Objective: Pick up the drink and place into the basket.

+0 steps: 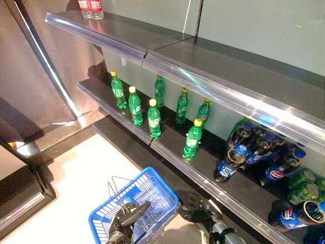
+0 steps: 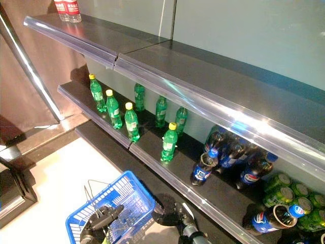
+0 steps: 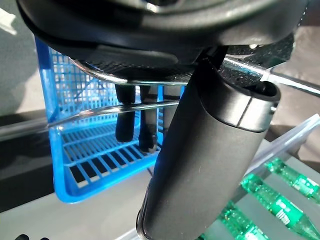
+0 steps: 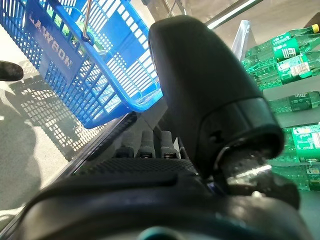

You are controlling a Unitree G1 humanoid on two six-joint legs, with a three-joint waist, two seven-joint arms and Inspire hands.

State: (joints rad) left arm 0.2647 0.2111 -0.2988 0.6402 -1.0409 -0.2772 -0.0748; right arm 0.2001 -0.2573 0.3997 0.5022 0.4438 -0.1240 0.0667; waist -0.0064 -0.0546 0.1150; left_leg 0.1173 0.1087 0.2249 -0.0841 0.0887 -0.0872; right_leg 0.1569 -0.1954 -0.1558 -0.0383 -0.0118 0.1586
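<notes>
Green bottles (image 1: 154, 118) with yellow caps stand in a row on the middle shelf (image 1: 167, 147); the nearest one (image 1: 193, 138) stands at its front edge. Dark cola bottles (image 1: 231, 162) with blue caps lie further right. My left hand (image 1: 124, 218) is shut on the thin wire handles (image 3: 100, 112) of the blue basket (image 1: 163, 186), which hangs low in front of me and has something green in it. My right hand (image 1: 192, 206) is open and empty, just right of the basket and below the shelf's front edge; its fingers (image 4: 150, 145) are fairly straight.
Green cans (image 1: 304, 185) and a standing cola bottle (image 1: 297, 216) sit at the shelf's far right. Red-labelled bottles (image 1: 91, 7) stand on the top shelf (image 1: 152, 46), which overhangs the middle one. A low bottom shelf (image 1: 127, 145) runs beneath. Pale floor (image 1: 76, 183) lies at left.
</notes>
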